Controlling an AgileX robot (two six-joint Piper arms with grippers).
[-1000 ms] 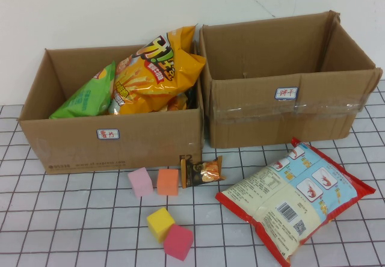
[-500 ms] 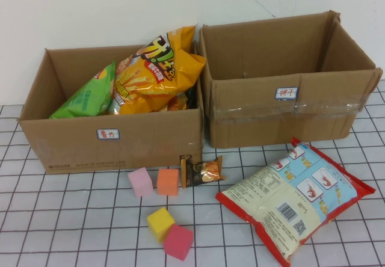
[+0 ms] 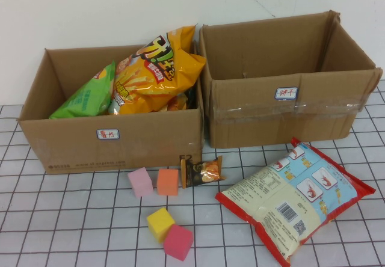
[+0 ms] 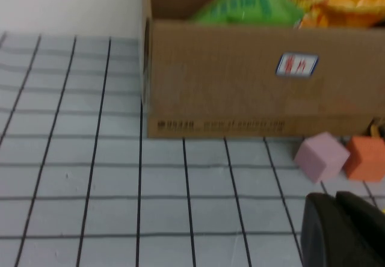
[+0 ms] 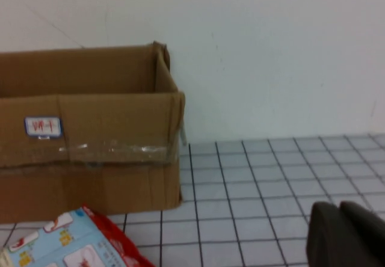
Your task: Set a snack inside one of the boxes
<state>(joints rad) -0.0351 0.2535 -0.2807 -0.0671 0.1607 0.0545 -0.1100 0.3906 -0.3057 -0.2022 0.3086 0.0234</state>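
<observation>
From the raised camera: two brown corrugated cardboard boxes side by side along the far edge of a white, black-gridded worktop [image 3: 60,219], flaps up, tops open. Left box [image 3: 72,141] near the far left corner, marked with a small white blue-edged label [image 3: 108,134] in red handwriting, holding a green snack bag [image 3: 84,98] and a large yellow chip bag [image 3: 157,68] that rises above the rim. Right box [image 3: 313,113] just beside it, toward the far right corner, with a matching label [image 3: 286,92], a strip of clear tape across the front, and a bare interior where visible. In front of the boxes: a small dark-and-orange snack packet [image 3: 203,171] close to the left box's front corner, pink [image 3: 141,181] and orange [image 3: 168,181] foam cubes beside it, yellow [image 3: 160,223] and magenta [image 3: 178,242] cubes touching nearer the front edge, and a big red-rimmed shrimp-cracker bag [image 3: 295,198] lying flat toward the right front. No arms in this view.

From the left wrist: left pincer [image 4: 346,231], dark and closed, holding nothing, high over the worktop in front of the left box [image 4: 240,80], pink cube [image 4: 322,156] and orange cube [image 4: 366,157] just beyond it.

From the right wrist: right pincer [image 5: 349,234], likewise closed and empty, above the worktop off the right box's [image 5: 90,159] outer end, with a corner of the shrimp-cracker bag [image 5: 72,243] in view.
</observation>
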